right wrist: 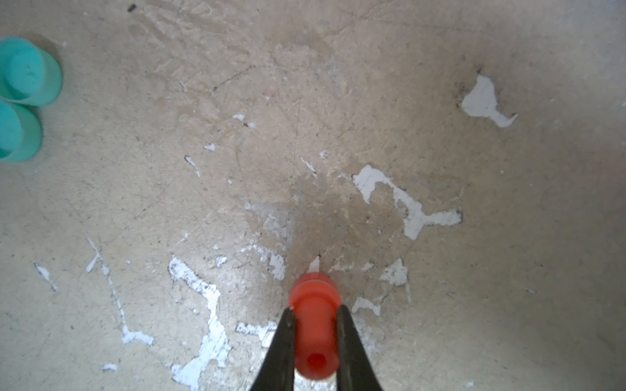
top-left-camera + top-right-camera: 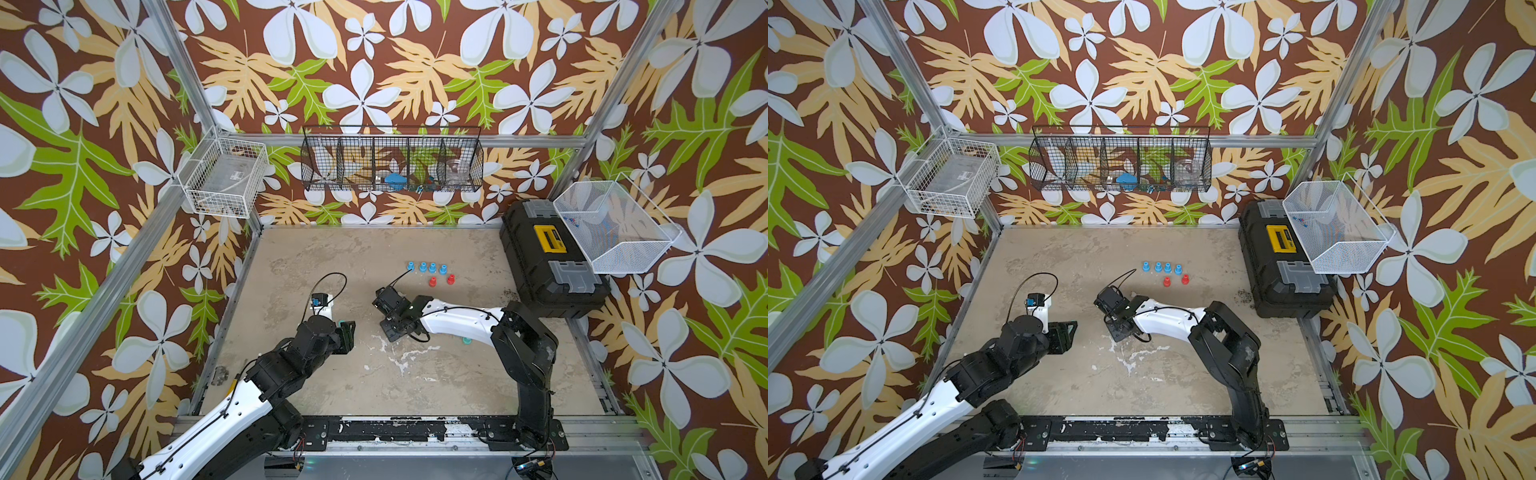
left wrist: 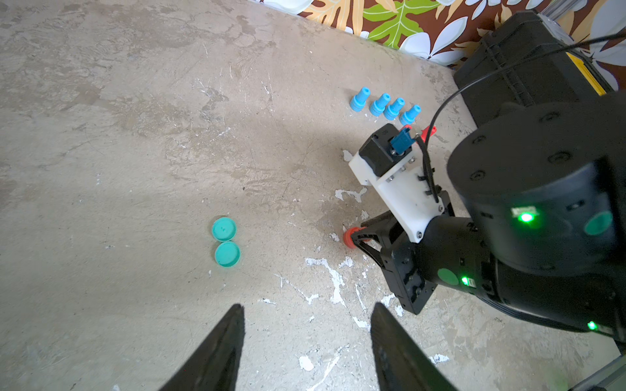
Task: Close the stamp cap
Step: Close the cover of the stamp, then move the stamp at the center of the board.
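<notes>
The right gripper (image 1: 315, 308) is clamped on a red stamp (image 1: 315, 325) near the tabletop (image 1: 372, 101) and the left gripper (image 3: 306, 309) hangs spread and empty, so the next move is probably to carry the stamp away from the teal caps (image 3: 224, 231) and set it down near the other stamps; the yellow label (image 2: 549, 241) on the toolbox (image 2: 536, 282) is too small to read

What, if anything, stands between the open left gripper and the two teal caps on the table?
Nothing visible does. In the left wrist view only bare table lies between the left gripper and the teal caps. The right gripper, shut on the red stamp, stands off to one side.
</notes>
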Robot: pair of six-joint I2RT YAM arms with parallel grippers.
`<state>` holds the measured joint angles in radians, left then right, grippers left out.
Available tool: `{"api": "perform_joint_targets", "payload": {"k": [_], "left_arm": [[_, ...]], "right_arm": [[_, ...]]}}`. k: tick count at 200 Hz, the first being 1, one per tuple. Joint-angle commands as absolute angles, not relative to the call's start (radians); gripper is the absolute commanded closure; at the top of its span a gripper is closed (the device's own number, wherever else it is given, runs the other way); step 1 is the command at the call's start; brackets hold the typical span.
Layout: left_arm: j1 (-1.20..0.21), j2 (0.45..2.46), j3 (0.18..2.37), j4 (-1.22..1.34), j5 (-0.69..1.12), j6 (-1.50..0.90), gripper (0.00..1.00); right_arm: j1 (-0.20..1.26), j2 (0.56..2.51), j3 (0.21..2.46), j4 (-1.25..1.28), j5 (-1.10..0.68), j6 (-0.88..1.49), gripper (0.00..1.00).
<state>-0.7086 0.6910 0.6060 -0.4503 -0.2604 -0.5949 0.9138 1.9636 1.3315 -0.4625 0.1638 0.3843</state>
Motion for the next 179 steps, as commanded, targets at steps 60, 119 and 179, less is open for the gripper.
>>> {"api": "perform_joint_targets", "payload": {"k": [60,119,179], "left_arm": [[-0.704,0.694,0.603,-0.431,-0.263,-0.583,0.39],[-0.702,0.695,0.603,-0.43,-0.259,-0.581,0.39],[-0.703,0.696,0.601,-0.425,-0.253,-0.58,0.39]], "right_arm": [[0.913,1.987,1.319,-0.5,0.211,0.374,0.94],[0.875,1.969,1.28,-0.49,0.215,0.365,0.94],[0.706,1.897,1.2,-0.456,0.203,0.314,0.94]]}}
